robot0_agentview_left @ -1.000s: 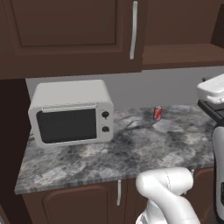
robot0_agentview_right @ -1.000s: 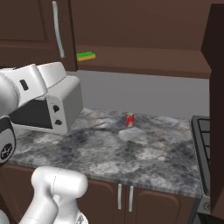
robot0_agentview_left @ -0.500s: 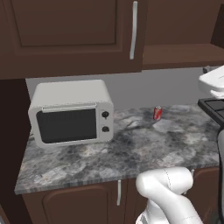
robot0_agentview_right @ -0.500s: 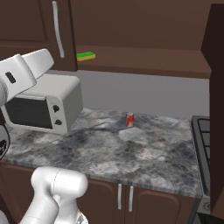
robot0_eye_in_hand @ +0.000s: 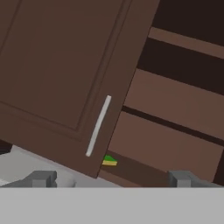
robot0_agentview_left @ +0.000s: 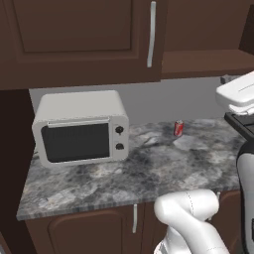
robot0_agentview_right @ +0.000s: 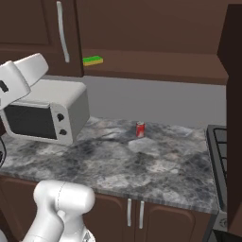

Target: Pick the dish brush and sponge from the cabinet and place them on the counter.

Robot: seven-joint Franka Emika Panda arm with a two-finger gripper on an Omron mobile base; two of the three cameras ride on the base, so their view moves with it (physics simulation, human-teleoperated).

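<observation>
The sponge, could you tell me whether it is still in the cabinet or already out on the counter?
Still in: the sponge lies on the cabinet shelf, above the counter.

sponge (robot0_eye_in_hand: 109,160) half behind cabinet door (robot0_eye_in_hand: 65,74); can (robot0_agentview_right: 140,129) label unreadable
</observation>
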